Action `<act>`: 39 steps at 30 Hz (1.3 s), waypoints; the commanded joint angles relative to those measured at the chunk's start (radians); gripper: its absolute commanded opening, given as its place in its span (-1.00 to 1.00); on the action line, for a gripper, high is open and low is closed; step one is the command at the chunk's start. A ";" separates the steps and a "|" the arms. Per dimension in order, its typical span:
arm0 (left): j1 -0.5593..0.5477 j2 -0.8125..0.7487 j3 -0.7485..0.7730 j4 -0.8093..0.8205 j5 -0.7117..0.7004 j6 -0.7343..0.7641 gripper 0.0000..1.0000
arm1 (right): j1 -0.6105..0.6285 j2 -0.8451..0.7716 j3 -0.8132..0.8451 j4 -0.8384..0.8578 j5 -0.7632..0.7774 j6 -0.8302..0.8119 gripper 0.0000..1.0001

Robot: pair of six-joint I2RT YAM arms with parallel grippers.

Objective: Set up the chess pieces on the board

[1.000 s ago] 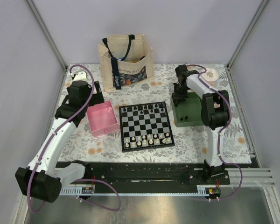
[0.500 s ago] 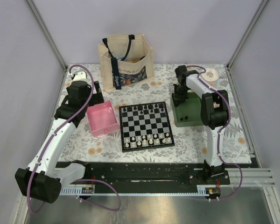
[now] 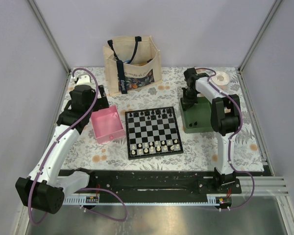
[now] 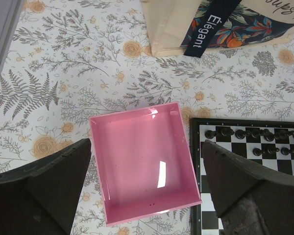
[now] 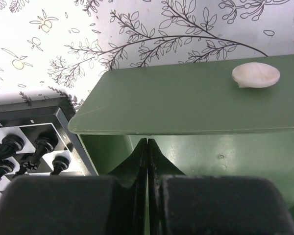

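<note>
The right gripper (image 5: 147,146) has its two fingers pressed together, only a hairline seam between them, and the tips dip below the rim of the green tray (image 5: 186,105). Whether anything tiny is pinched there cannot be told. A pale rounded knob is fixed to the outside of that tray's far wall. Just to the left of the tray, the corner of the board (image 5: 63,110) shows, with a few of the chess pieces (image 5: 12,144) standing upright on its edge squares. From above, the right arm reaches over the green tray (image 3: 198,125), which sits just beside the board's right edge. The left gripper (image 4: 146,147) hangs with its fingers (image 4: 63,171) spread wide apart, nothing between them, above the pink tray (image 4: 142,161). That tray lies just off the board's left border (image 4: 195,161). The board (image 3: 153,132) lies flat in the middle of the flowered table (image 3: 206,147). It is square, so it has no long axis, and it is turned slightly so that its right side sits a little farther from the arms than its left. The black chess pieces (image 3: 154,113) run in a line along its far edge, parallel to that edge, while white pieces (image 3: 154,145) fill the rows nearest the arms. A cloth tote bag (image 3: 132,61) stands beyond the board at the table's far side.
</note>
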 commanded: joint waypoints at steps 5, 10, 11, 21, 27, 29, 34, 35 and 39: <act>-0.002 -0.029 0.012 0.033 -0.007 0.003 0.98 | 0.006 -0.095 -0.031 0.061 0.012 0.005 -1.00; -0.002 -0.014 0.017 0.031 0.001 0.005 0.98 | 0.004 -0.131 -0.032 0.069 0.041 0.007 -1.00; -0.002 -0.014 0.017 0.031 0.002 0.005 0.98 | 0.004 -0.138 -0.037 0.067 0.049 0.007 -1.00; -0.002 -0.001 0.017 0.033 -0.004 0.003 0.98 | 0.003 -0.126 -0.041 0.077 0.034 0.004 -0.50; -0.002 0.031 0.018 0.053 -0.007 0.005 0.98 | 0.003 -0.094 -0.049 0.089 0.022 0.002 -0.26; -0.002 0.041 0.014 0.056 -0.012 0.003 0.98 | 0.003 -0.094 -0.050 0.090 0.022 0.001 -0.21; -0.002 0.057 0.008 0.053 -0.032 0.002 0.98 | 0.003 -0.114 -0.070 0.115 -0.014 0.011 -0.16; -0.002 0.058 0.008 0.053 -0.032 0.002 0.98 | 0.003 -0.126 -0.089 0.142 -0.021 0.024 -0.12; -0.002 0.077 0.014 0.050 -0.044 0.008 0.98 | 0.003 -0.117 -0.071 0.146 -0.066 0.033 -0.06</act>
